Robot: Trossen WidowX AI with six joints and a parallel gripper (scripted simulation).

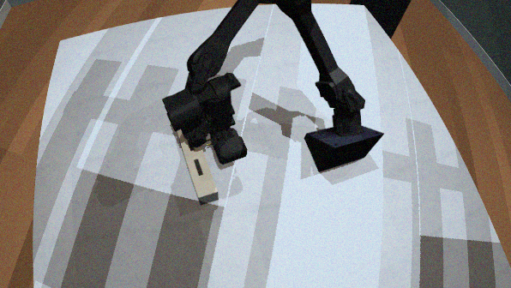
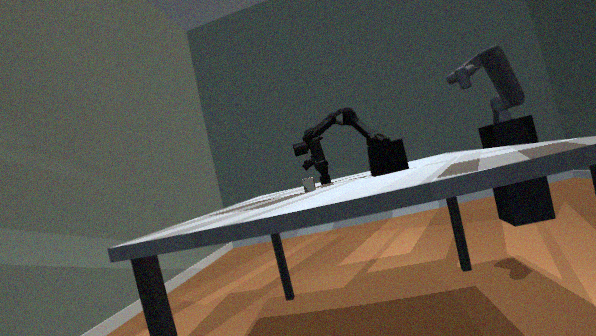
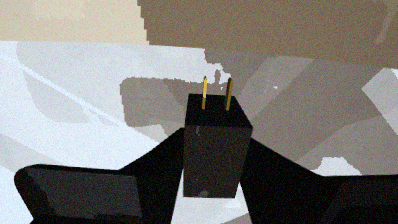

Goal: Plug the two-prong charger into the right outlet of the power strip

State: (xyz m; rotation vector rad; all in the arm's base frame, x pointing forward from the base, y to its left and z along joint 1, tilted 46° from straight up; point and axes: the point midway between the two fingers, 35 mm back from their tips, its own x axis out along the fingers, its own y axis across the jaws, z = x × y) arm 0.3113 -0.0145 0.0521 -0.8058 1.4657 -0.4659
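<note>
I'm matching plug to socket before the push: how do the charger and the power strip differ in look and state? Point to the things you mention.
The charger point(image 3: 218, 161) is black, while the power strip point(image 1: 207, 184) point(image 2: 308, 184) is cream on top. The charger is held in the gripper point(image 3: 217, 165); the strip rests on the table point(image 1: 326, 240) point(image 2: 350, 192). The charger has two thin, gold-coloured prongs sticking out, whereas the strip shows a dark slot in its top. Both are box-shaped.

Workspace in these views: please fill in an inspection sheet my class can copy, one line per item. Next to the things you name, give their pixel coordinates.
Surface: pale table top point(image 1: 326, 223) point(image 2: 320, 200), crossed by shadows
Job's things: black charger point(image 3: 217, 160), two brass prongs out, not plugged in; cream power strip point(image 1: 206, 182) point(image 2: 308, 185) point(image 3: 65, 22), one slot visible from above
Clutter: nothing seen
Hand: shut on the charger
Cables: nothing seen
Surroundings: wooden floor point(image 2: 380, 285); green-grey walls point(image 2: 300, 65); second arm point(image 2: 502, 75) on a black pedestal point(image 2: 522, 200)
</note>
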